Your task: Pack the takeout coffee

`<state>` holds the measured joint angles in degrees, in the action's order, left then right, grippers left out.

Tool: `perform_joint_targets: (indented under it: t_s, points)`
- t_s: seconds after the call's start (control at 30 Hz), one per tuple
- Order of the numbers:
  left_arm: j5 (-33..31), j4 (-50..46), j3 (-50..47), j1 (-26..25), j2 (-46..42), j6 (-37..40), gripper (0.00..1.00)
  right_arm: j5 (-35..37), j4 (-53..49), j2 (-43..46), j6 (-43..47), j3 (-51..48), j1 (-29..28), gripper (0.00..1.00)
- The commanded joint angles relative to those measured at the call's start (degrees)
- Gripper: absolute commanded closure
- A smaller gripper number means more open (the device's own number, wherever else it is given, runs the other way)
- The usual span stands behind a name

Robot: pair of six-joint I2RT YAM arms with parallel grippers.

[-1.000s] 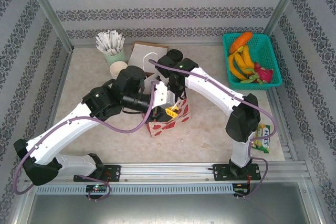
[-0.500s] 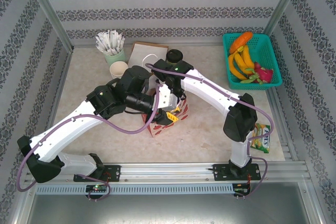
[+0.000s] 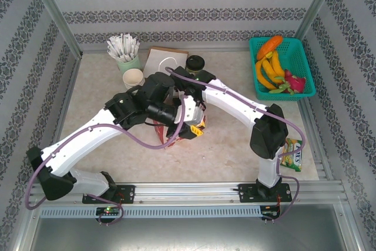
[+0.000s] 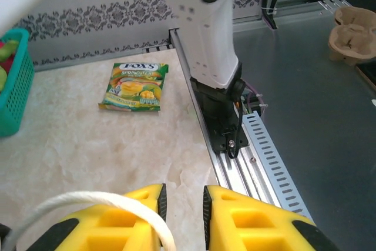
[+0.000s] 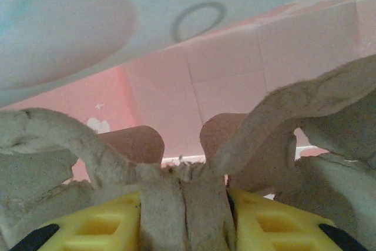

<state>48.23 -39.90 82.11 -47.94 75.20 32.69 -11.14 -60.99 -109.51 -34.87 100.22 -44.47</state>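
Observation:
The takeout coffee (image 3: 195, 62), a pale-green cup with a black lid, stands upright at the back of the table, apart from both grippers. A red-and-white paper bag (image 3: 166, 140) sits mid-table under both arms. My right gripper (image 5: 183, 204) is inside it, against the pink bag wall (image 5: 235, 69), shut on the centre rib of a grey pulp cup carrier (image 5: 305, 101). At the bag's right side, my left gripper (image 4: 184, 195) (image 3: 191, 129) has its jaws a narrow gap apart. The bag's white rope handle (image 4: 88, 201) lies over its left finger.
A green cup of paper-wrapped sticks (image 3: 124, 51) and a stack of cream cups (image 3: 133, 77) stand back left, beside a flat white-and-brown paper bag (image 3: 160, 60). A teal fruit basket (image 3: 307, 69) is back right. A candy packet (image 4: 134, 86) lies near the right arm's base.
My left arm has shifted only slightly over the bag. The right wrist has dropped lower into the bag, leaving the coffee's lid fully in sight behind it.

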Motion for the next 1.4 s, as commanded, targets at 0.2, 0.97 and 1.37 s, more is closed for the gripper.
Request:
perform_joint_targets:
  t_s: [0.2,0.97,1.37]
  points:
    - [7.7,-3.1,1.3,0.2,-2.2,6.4,0.71,-2.0,-1.3,-1.4,-1.4,0.1,0.9,0.62]
    - [6.3,23.5,-17.1,26.4,-18.6,-24.6,0.0,7.5,3.1,3.4,9.2,-3.6,-2.0,0.64]
    - [-32.6,19.5,-12.4,28.6,-10.1,-37.4,0.07,8.3,3.2,2.6,11.2,-3.3,-1.8,0.64]
